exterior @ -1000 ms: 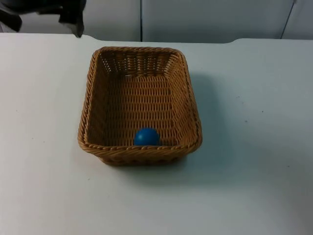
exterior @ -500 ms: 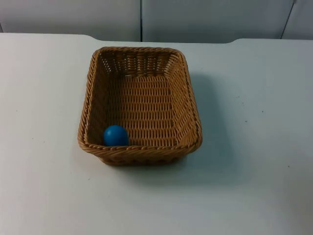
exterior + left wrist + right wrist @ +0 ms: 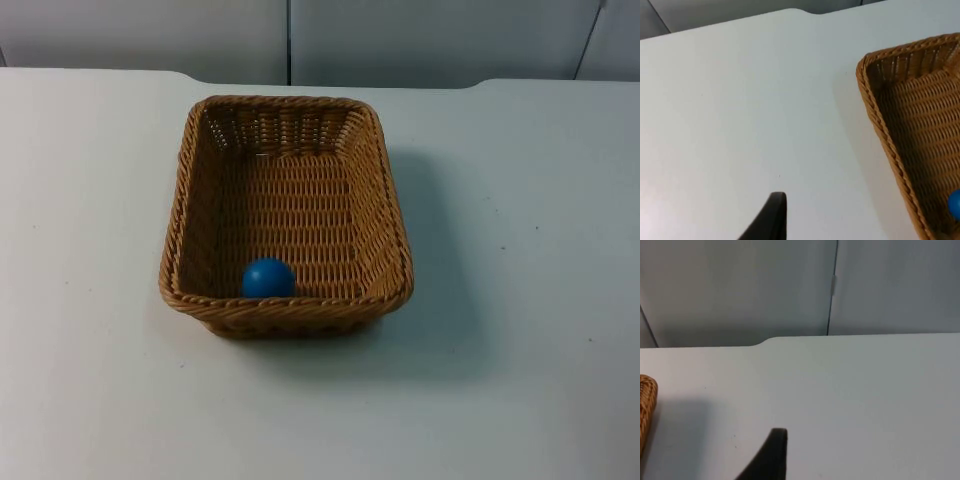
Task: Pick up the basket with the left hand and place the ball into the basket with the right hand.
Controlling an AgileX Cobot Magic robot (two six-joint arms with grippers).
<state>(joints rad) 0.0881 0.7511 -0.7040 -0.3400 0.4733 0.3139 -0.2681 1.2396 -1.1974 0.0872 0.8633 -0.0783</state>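
White worktop (image 3: 90, 200), bearing one wicker basket (image 3: 384, 200) at centre. Blue ball (image 3: 268, 278) inside the basket, at 6 o'clock against its near wall. Left pincer (image 3: 771, 217) and right pincer (image 3: 771, 455) hang above bare worktop beside the basket; finger spread cannot be told.

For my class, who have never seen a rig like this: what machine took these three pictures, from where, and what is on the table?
A two-armed robot took them. One camera looks down on a white table; the other two ride on the arms' wrists. The black tip in the left wrist picture belongs to the left gripper, and the one in the right wrist picture to the right gripper. Both hang above bare table, holding nothing. On the table stands a wicker basket, with a blue ball inside against its near wall.
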